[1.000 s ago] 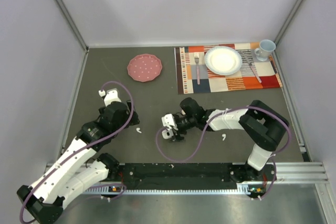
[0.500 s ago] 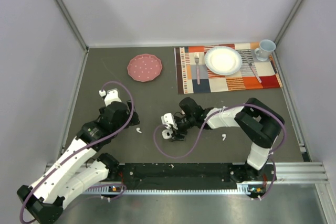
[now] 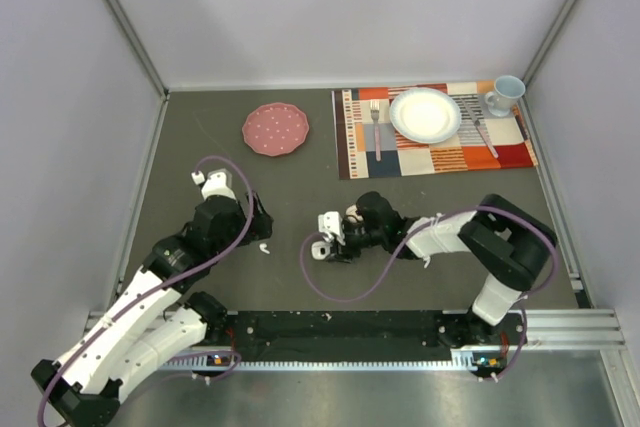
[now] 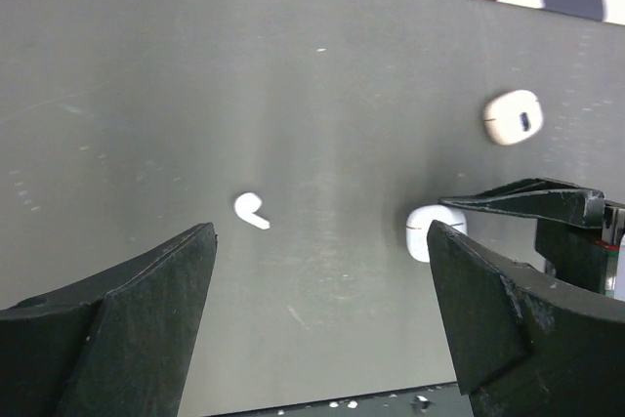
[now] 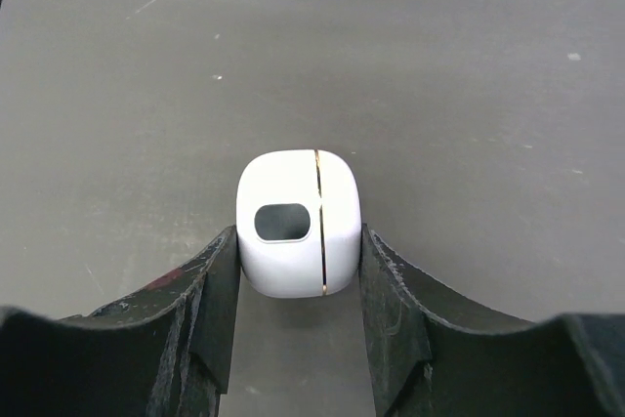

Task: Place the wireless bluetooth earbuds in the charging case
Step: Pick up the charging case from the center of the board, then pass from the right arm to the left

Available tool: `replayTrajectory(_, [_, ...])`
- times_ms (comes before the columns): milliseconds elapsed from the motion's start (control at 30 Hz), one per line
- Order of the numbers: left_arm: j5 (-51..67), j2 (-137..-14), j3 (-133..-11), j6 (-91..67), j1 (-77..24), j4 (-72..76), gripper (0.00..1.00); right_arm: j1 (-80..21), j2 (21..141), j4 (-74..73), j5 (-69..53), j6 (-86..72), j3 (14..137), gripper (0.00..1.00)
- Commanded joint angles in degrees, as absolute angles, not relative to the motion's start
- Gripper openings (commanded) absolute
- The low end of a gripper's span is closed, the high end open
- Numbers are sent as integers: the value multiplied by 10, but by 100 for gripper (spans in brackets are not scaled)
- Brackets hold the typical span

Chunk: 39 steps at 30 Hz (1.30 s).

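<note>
Here, an early stage: no earbud is seated yet. The right fingers (image 5: 210,310) pinch the case (image 5: 293,183) by its two sides; it appears to rest on the counter (image 5: 469,95). The lid seam reads as shut, so opening is judged a step not yet done. The left fingers (image 4: 146,319) stand spread wide and empty above the counter. One earbud (image 4: 251,210) lies loose on the surface ahead of the gap between them, untouched. A second case (image 4: 513,116), also apparently closed, lies farther off. In the top view the earbud sits between the two arms, left of the pinched case. Remaining, by this reading: open a case, pick up each earbud, seat it. Other earbuds cannot be made out with certainty.
</note>
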<state>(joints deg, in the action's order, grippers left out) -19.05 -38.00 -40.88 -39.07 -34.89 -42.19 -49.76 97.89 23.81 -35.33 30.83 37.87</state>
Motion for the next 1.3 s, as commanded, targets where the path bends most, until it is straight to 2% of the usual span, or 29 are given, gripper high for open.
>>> replayTrajectory(0, [-93, -354, -388, -366, -345, -312, 95, -510, 883, 380, -262, 242, 340, 11])
replayTrajectory(167, [67, -277, -282, -352, -345, -57, 99, -543, 787, 391, -196, 221, 317, 5])
replayTrajectory(267, [104, -268, -239, -366, -346, 43, 99, -576, 746, 401, -141, 211, 309, 3])
replayTrajectory(500, [185, -323, -227, -348, -346, 146, 99, -627, 692, 416, -61, 178, 305, 3])
replayTrajectory(800, [265, -366, -244, -347, -346, 175, 95, -636, 676, 449, -28, 182, 288, 3])
replayTrajectory(1067, [307, -388, -282, -343, -345, 89, 81, -637, 647, 434, -61, 257, 265, 3])
replayTrajectory(1267, [347, -442, -305, -344, -345, 83, 69, -636, 629, 416, -86, 298, 261, 3])
